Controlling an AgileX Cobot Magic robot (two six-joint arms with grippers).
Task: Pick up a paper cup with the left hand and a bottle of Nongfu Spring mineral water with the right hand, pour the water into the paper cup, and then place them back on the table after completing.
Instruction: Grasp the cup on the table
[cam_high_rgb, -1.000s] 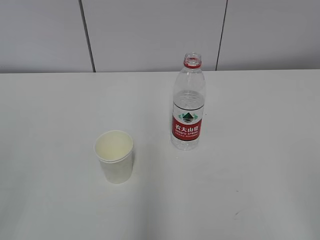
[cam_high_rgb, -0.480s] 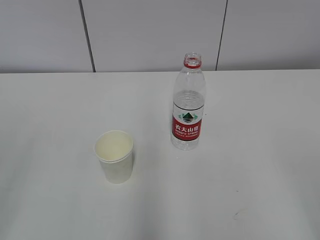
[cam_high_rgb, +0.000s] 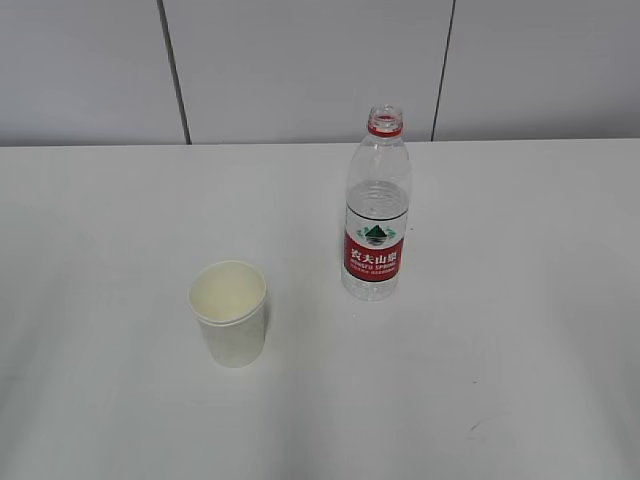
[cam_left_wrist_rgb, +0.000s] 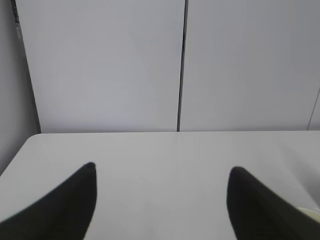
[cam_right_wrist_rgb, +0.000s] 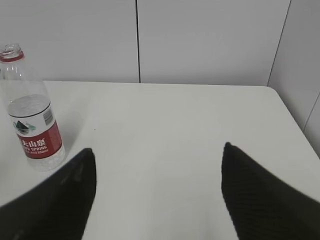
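Observation:
A white paper cup (cam_high_rgb: 230, 312) stands upright and empty on the white table (cam_high_rgb: 500, 350), left of centre. An uncapped Nongfu Spring bottle (cam_high_rgb: 377, 207) with a red label stands upright behind and to its right, with clear water (cam_high_rgb: 377, 205) up to its shoulder. The bottle also shows at the far left of the right wrist view (cam_right_wrist_rgb: 31, 120). My left gripper (cam_left_wrist_rgb: 161, 172) is open and empty above bare table; a sliver of the cup's rim (cam_left_wrist_rgb: 309, 214) shows at the lower right. My right gripper (cam_right_wrist_rgb: 157, 155) is open and empty, to the right of the bottle. Neither arm shows in the exterior view.
A grey panelled wall (cam_high_rgb: 300, 70) with dark vertical seams runs behind the table's far edge. In the right wrist view the table's right edge (cam_right_wrist_rgb: 292, 120) meets a side wall; in the left wrist view the table's left corner (cam_left_wrist_rgb: 27, 142) shows.

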